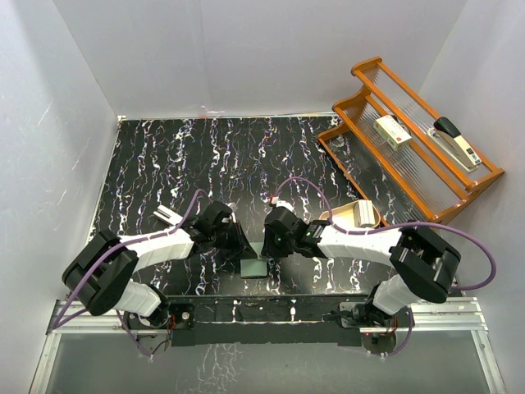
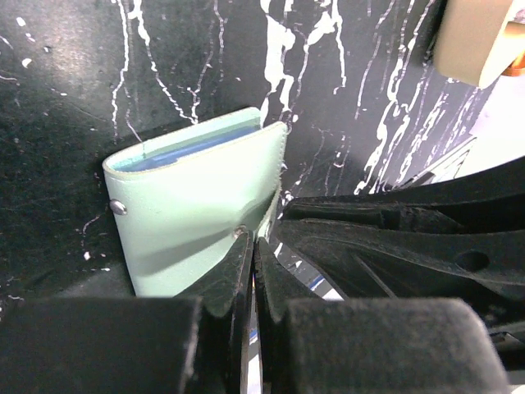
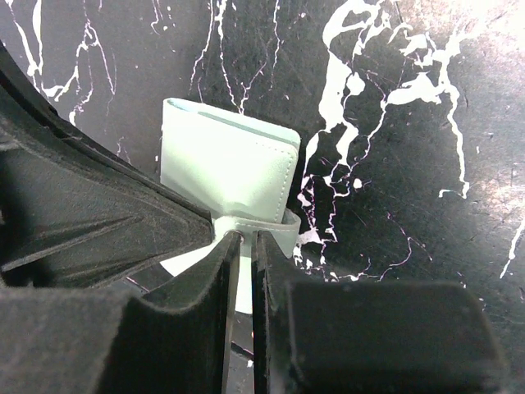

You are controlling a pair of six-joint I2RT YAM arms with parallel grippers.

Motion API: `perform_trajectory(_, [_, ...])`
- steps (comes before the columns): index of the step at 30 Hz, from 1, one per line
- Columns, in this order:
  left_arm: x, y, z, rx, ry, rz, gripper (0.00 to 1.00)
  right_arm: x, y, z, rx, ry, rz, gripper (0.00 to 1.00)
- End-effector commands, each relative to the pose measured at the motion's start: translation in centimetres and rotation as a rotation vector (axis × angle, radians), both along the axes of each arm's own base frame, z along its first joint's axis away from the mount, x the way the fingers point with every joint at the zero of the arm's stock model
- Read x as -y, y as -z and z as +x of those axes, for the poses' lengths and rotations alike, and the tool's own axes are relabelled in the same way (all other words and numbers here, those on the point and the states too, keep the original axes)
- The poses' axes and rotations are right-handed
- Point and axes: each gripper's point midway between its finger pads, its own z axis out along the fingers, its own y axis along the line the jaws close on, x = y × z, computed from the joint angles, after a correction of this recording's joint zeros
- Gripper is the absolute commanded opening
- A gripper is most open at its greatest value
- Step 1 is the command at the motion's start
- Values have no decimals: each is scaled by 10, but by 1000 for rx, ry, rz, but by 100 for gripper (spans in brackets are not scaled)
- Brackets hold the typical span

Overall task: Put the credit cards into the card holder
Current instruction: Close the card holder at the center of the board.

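Just left of the card holder [image 2: 193, 213], the left gripper [image 2: 253, 246] is closed down hard, and its tips meet on the holder's lower corner beside a small snap stud, so it appears to pinch that edge. The holder itself lies folded on the black marbled table [image 1: 164, 156], near the front edge and between the two arms. A pale blue strip of the credit cards [image 2: 184, 152] shows inside the fold along its upper edge (how many are in there cannot be told). On the holder's right side the right gripper [image 3: 244, 238] stands at a narrow gap, its fingers slightly apart at the snap tab [image 3: 262, 222], which wraps round the open edge. Further right of the holder a tan cream object [image 1: 353, 215] sits by the right forearm, and beyond it a wooden rack [image 1: 344, 107] stands against the wall. Judging by this, the loading looks done or nearly so: blue is tucked inside, and no loose card is plainly seen on the table. What seems left is pressing the tab shut on its stud and letting go.
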Motion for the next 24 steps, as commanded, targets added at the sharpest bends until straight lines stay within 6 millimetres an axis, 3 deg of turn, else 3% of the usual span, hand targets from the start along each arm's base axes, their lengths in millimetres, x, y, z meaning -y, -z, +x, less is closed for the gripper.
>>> perform_trajectory(1, [9,-28,4,43,7,-62,0,-12,-33,14,77,15,76,10])
perform_trajectory(10, [-9,-8,-3,1,-25,39,0,-14,-30,12,64,9,76,10])
perform_trajectory(16, [-4,-15,-1,22,-19,-1,1,-15,-27,12,58,6,75,10])
perform_trajectory(20, [-4,-14,0,25,-24,1,15,-18,-23,12,55,-2,78,10])
perform_trajectory(24, [-14,-1,-2,-1,-40,70,17,-23,-17,10,35,-13,88,12])
